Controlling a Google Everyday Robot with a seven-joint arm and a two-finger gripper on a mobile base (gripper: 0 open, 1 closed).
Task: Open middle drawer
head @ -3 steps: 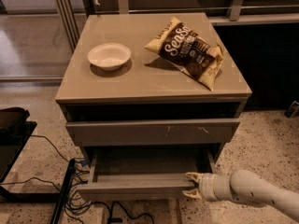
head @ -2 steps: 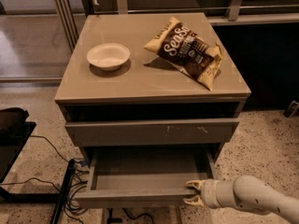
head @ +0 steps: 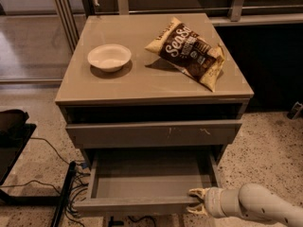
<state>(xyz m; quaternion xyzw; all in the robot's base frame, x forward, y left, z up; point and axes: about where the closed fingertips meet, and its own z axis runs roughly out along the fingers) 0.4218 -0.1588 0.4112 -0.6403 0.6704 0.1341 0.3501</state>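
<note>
Camera view: you look down on a grey-brown cabinet (head: 142,86) with a white bowl (head: 109,56) and a chip bag (head: 187,51) on its top.
Middle drawer (head: 137,205): under the scratched top drawer (head: 151,134), standing well out toward the near side.
Gripper (head: 195,200): low at near right, clamped over the right end of the drawer's front.
Handling: likely stiff, light and sliding on rails. With no handle, your hold is the front's top lip.
Risk: pulling at the right end may skew it, so draw straight.
</note>
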